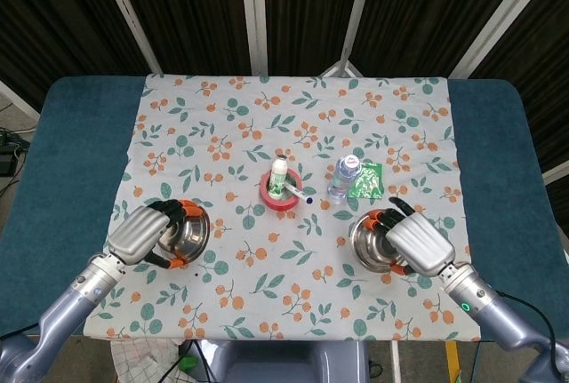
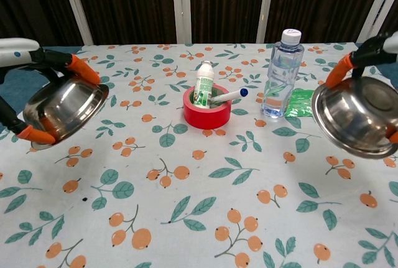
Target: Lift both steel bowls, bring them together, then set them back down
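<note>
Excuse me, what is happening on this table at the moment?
A two-armed robot is holding one steel bowl in each hand. The left hand grips the left bowl, and the right hand grips the right bowl. Both bowls hang low, tilted and far apart, seemingly not yet resting on the flowered tablecloth. Between them stand a red tape roll with a small bottle and a marker in it, and a water bottle.

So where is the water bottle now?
In the head view, the water bottle stands right of centre, between the red tape roll and the green packet.
</note>
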{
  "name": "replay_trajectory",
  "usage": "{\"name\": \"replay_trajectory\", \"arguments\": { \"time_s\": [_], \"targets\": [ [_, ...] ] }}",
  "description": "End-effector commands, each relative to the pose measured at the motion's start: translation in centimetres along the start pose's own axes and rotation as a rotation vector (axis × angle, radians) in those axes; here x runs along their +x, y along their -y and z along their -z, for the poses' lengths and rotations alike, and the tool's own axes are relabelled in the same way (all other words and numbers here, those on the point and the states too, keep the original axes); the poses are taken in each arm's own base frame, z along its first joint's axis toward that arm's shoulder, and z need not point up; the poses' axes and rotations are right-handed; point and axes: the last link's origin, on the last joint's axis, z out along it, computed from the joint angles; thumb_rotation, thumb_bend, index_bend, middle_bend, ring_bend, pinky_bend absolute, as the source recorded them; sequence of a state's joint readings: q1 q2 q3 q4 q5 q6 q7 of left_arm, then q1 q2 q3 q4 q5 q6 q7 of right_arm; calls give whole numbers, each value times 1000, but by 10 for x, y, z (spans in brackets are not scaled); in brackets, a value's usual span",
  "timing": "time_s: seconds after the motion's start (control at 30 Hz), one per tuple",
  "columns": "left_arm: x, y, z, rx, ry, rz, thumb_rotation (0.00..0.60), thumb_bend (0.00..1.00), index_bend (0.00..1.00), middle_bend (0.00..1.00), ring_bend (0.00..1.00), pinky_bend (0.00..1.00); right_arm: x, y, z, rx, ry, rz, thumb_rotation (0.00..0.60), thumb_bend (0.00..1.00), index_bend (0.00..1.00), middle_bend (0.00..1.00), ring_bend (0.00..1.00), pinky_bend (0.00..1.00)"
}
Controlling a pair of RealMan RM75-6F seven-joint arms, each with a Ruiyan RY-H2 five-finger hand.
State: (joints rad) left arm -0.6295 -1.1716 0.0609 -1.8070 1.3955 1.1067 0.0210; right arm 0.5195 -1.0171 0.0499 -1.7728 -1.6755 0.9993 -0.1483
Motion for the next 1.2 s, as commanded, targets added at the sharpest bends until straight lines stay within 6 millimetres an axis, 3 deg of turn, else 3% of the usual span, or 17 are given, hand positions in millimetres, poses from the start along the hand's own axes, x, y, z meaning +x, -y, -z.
{"name": "replay_trajectory", "arguments": {
  "time_s": [0.03, 0.37, 0.77, 1.0, 1.2],
  "targets": [
    [-7, 2, -5, 20, 31, 0, 600, 37, 267, 278, 199, 326, -15, 3, -6, -13, 59, -30, 600, 165, 584, 285, 408, 151],
    [-25, 4, -19, 33, 103, 18, 600, 9, 244, 253, 199, 325, -32, 2, -19, -33, 75, 107, 600, 166, 583, 285, 408, 151],
    [-43, 2, -31, 47, 162, -29, 600, 1, 228, 218, 194, 324, -46, 10, -23, -51, 132, 55, 600, 165, 576, 276, 377, 132],
    [-49, -5, -37, 17, 153, -69, 600, 0, 150, 100, 89, 217, -54, 12, -24, -67, 147, 55, 600, 164, 375, 150, 204, 52],
    [-57, -6, -39, 12, 198, -72, 600, 0, 132, 39, 30, 203, -52, 13, -25, -95, 139, 60, 600, 101, 233, 65, 105, 9]
  ]
}}
